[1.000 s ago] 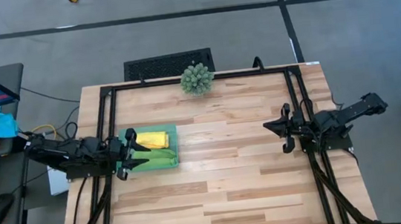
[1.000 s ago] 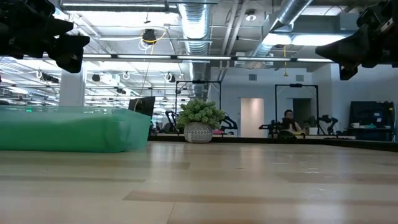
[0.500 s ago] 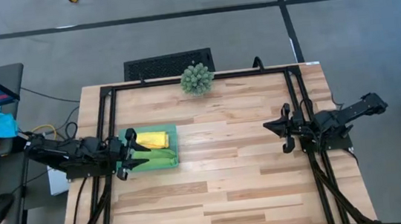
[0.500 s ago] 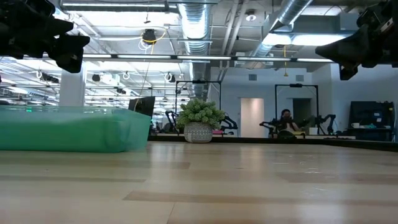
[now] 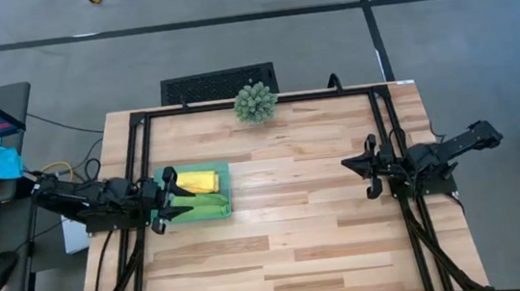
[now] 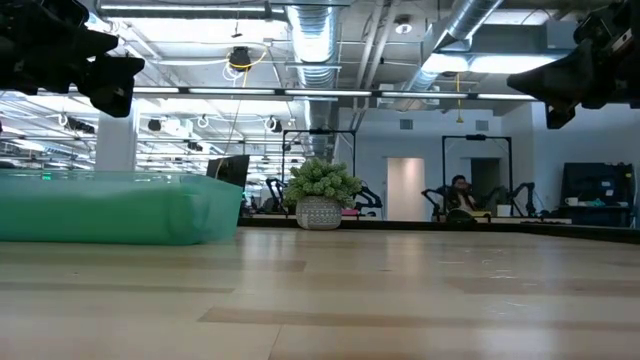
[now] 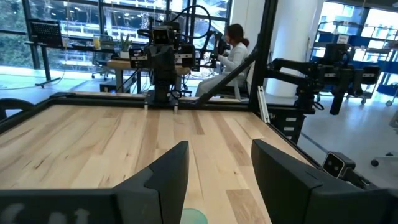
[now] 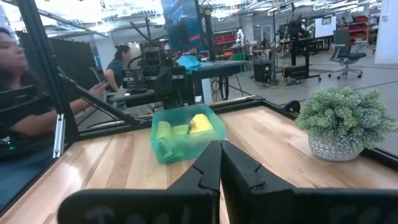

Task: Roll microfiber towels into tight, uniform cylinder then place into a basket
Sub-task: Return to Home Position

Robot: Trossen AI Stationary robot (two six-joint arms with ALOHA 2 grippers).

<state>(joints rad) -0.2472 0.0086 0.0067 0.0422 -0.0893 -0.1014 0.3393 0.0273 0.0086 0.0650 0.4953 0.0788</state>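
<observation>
Now the yellow towel [image 5: 198,182] and two green towels [image 5: 204,202] lie rolled inside the basket [image 5: 228,191]. The left gripper [image 7: 219,150], jaws apart, hovers above the basket's edge and should lift clear without nudging it. The right gripper [image 8: 220,147], jaws together, waits well apart from the basket.

A shallow rectangular translucent teal-green plastic basket [image 5: 229,189] sits flat on the middle-left part of the pale wooden worktop [image 5: 297,219]. Three rolled microfiber towels lie side by side inside it: a bright yellow bundle [image 5: 198,182] on the far side and two leaf-green bundles [image 5: 210,201] on the near side, close together
</observation>
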